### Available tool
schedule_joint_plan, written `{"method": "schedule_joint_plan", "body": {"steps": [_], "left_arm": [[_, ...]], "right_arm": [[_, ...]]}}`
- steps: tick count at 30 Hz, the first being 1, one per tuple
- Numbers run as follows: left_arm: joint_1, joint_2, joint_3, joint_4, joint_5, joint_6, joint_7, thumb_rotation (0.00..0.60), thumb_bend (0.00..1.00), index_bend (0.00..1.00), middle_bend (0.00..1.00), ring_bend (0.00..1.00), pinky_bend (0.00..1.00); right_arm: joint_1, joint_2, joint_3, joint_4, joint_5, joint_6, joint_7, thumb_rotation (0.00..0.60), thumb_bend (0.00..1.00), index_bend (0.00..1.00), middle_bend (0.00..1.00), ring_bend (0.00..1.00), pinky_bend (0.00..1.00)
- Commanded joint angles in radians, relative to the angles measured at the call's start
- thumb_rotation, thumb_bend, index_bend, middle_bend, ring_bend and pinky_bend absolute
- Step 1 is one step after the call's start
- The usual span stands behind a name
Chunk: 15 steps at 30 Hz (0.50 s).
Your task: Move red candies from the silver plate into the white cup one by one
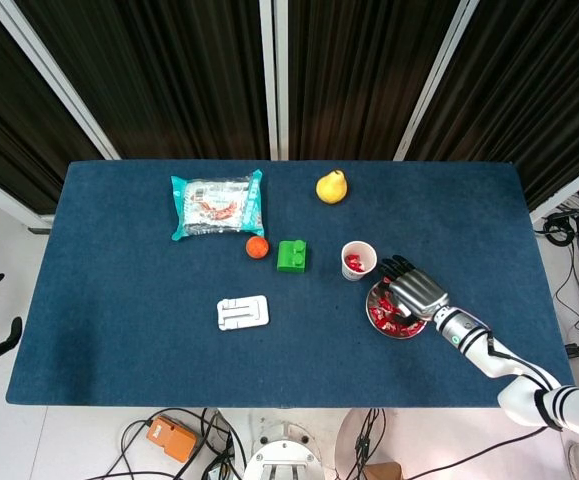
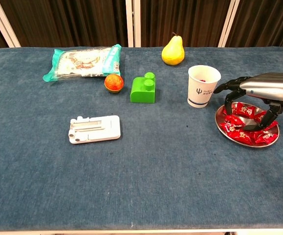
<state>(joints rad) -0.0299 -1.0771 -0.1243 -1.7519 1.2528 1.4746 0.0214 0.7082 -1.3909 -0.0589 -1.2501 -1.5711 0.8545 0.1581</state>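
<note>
Over the round silver plate (image 2: 273,139), the right hand (image 2: 258,93) is curling spread fingers down, seemingly to pick one red wrapped candy (image 2: 235,128) for the white paper cup (image 2: 203,86).

Robot lab: black curtains (image 1: 169,70), blue-clothed table (image 1: 119,300), floor cables (image 1: 199,440).

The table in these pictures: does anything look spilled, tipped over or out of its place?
Nothing stands out. The white cup stands upright with red candy inside, and the red candies all lie within the silver plate; none are on the cloth. The right hand hovers low over the plate.
</note>
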Motion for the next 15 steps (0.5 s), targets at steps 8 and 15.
{"method": "schedule_joint_plan", "body": {"steps": [8, 15], "left_arm": [[0.001, 0.001, -0.002, 0.0, -0.003, 0.001, -0.003, 0.6, 0.35, 0.16, 0.0, 0.0, 0.0], [0.001, 0.002, -0.002, 0.0, -0.003, 0.001, -0.004, 0.6, 0.35, 0.16, 0.0, 0.0, 0.0]], "right_arm": [[0.002, -0.001, 0.002, 0.003, 0.001, -0.004, -0.003, 0.6, 0.51, 0.55, 0.11, 0.06, 0.0], [0.004, 0.013, 0.004, -0.006, 0.009, -0.012, -0.018, 0.6, 0.55, 0.57, 0.11, 0.06, 0.0]]}}
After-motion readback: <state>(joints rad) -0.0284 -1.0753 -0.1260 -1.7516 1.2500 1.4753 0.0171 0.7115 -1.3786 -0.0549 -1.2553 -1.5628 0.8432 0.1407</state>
